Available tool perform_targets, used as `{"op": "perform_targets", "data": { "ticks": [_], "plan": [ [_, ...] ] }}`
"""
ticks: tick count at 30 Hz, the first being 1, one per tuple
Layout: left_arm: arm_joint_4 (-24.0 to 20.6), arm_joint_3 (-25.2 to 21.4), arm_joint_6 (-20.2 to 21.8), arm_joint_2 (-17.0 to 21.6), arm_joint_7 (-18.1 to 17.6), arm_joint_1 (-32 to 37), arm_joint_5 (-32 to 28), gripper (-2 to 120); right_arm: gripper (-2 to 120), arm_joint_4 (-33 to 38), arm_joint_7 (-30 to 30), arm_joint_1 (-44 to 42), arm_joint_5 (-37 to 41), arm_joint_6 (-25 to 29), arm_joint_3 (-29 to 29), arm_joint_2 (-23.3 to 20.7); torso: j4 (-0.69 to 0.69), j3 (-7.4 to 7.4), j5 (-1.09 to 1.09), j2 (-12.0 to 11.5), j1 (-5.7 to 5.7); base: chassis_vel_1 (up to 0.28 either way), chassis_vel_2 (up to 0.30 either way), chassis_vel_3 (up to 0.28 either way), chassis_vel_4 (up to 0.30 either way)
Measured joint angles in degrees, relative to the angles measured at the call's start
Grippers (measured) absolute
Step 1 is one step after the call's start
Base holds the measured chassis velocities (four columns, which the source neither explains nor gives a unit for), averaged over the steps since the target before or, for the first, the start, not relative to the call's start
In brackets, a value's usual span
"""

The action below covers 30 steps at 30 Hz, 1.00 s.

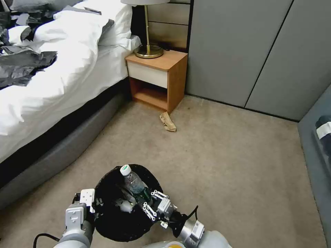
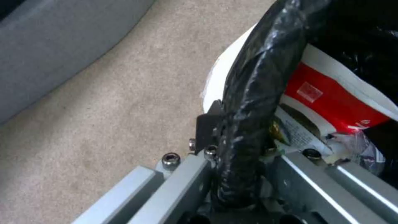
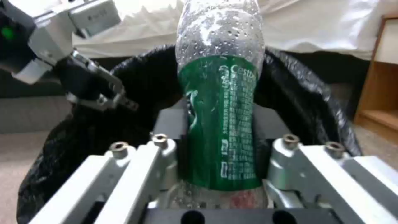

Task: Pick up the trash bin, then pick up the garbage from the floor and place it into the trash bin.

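Note:
The trash bin [image 1: 113, 225], lined with a black bag, hangs low in front of me above the carpet. My left gripper [image 1: 92, 204] is shut on its bag-wrapped rim [image 2: 248, 93]; the bin's white wall [image 2: 222, 77] shows beside it. My right gripper [image 1: 149, 203] is opening around a clear plastic bottle [image 1: 132, 181] with a green label [image 3: 219, 46], tilted over the bin's mouth, white cap pointing away. A red-white packet [image 2: 327, 99] and other litter lie inside the bin. A brown paper bag [image 1: 168, 122] lies on the floor by the nightstand.
A bed with a white duvet [image 1: 58, 69] and a grey base [image 1: 69, 144] runs along the left. A wooden nightstand [image 1: 162, 77] with a brass lamp [image 1: 148, 50] stands at the back, beside grey wardrobe doors [image 1: 258, 51]. Grey furniture [image 1: 317, 162] borders the right. Open carpet [image 1: 234, 165] lies between.

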Motion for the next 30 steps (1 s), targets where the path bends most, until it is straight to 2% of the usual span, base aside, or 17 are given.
{"op": "perform_targets", "data": {
  "ticks": [3, 4, 6, 7, 9, 10, 13, 17, 18, 30],
  "plan": [
    [0.0, 0.3, 0.0, -0.3, 0.0, -0.1, 0.0, 0, 43, -0.4, 0.1, 0.0, -0.3, -0.1, 0.0, 0.1, 0.00, 0.00, 0.02, 0.0, 0.00, 0.000, 0.000, 0.000, 0.000],
    [0.0, 0.3, 0.0, -0.3, 0.0, -0.1, 0.0, 0, 43, -0.4, 0.1, 0.0, -0.3, -0.1, 0.0, 0.1, 0.00, 0.00, 0.02, 0.0, 0.00, 0.000, 0.000, 0.000, 0.000],
    [-0.1, 0.3, 0.0, -0.3, 0.0, -0.1, 0.0, 0, 53, -0.5, 0.1, 0.0, -0.4, -0.3, 0.0, 0.2, 0.00, 0.00, 0.02, 0.0, 0.00, 0.000, 0.000, 0.000, 0.000],
    [-0.1, 0.3, 0.0, -0.3, 0.0, -0.1, 0.0, 0, 53, -0.5, 0.1, 0.0, -0.4, -0.3, 0.0, 0.2, 0.00, 0.00, 0.02, 0.0, 0.00, 0.000, 0.000, 0.000, 0.000],
    [-0.3, 0.4, 0.0, -0.3, 0.0, 0.0, 0.0, 0, 65, -0.5, 0.2, 0.0, -0.4, -0.5, 0.0, 0.2, -0.01, 0.00, 0.02, 0.0, 0.00, 0.000, 0.000, 0.000, 0.000],
    [-0.3, 0.4, 0.0, -0.3, 0.0, 0.0, 0.0, 0, 65, -0.5, 0.2, 0.0, -0.4, -0.5, 0.0, 0.2, -0.01, 0.00, 0.02, 0.0, 0.00, 0.000, 0.000, 0.000, 0.000],
    [-0.4, 0.7, 0.1, -0.5, 0.0, 0.2, 0.1, 0, 80, -0.5, 0.3, 0.0, -0.6, -0.6, 0.0, 0.3, -0.02, 0.00, 0.02, 0.0, 0.00, 0.000, 0.000, 0.000, 0.000],
    [-0.5, 0.8, 0.1, -0.6, 0.0, 0.3, 0.1, 0, 89, -0.5, 0.3, 0.0, -0.7, -0.7, 0.0, 0.3, -0.03, 0.00, 0.02, 0.0, 0.00, 0.000, 0.000, 0.000, 0.000],
    [-0.5, 0.9, 0.1, -0.6, 0.0, 0.3, 0.2, 0, 96, -0.4, 0.4, 0.0, -0.8, -0.8, 0.0, 0.4, -0.04, 0.00, 0.02, 0.0, 0.00, 0.000, 0.000, 0.000, 0.000],
    [-0.6, 1.1, -0.1, -0.4, 0.3, 0.9, 1.0, 0, 100, -0.1, 1.2, -0.1, -1.0, -1.2, 0.0, 0.4, -0.02, 0.00, 0.14, 0.0, 0.00, 0.000, 0.000, 0.000, 0.000]
  ]
}}
